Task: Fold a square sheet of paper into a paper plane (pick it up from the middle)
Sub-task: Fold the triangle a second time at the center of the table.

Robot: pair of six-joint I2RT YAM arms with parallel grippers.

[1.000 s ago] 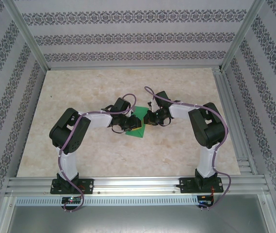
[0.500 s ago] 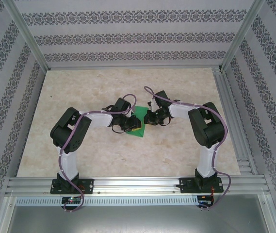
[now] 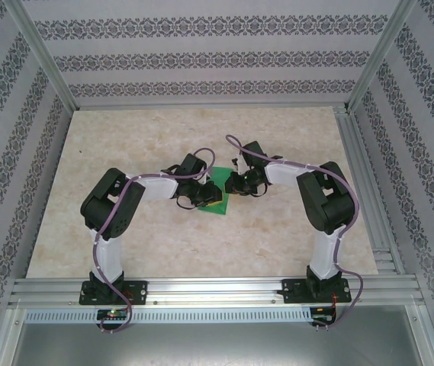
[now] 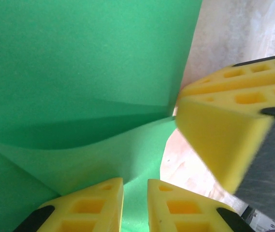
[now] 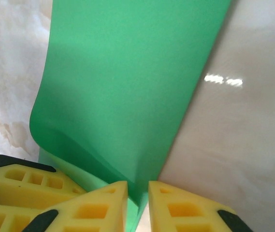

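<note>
Left hand [image 4: 135,205] and right hand [image 5: 137,207] stand slightly open around green paper [image 4: 79,63].

On the table [image 3: 125,145], about midway between the left and right edges and a little closer to the near edge than the far one: the square sheet of paper [image 3: 220,207]. Lies between the two grippers. At its left part, the left gripper [image 3: 210,201]; to the right and slightly behind, the right gripper [image 3: 233,185], tips just beside each other.

From the left wrist: layered, one flap in front of another, reaching in between the fingers [image 4: 94,205]; at its right edge, a finger of the right gripper.

From the right wrist: runs from between the fingers [image 5: 98,210] away to the top, table on either side; at lower left, a finger of the left gripper just beside the curled edge.
</note>
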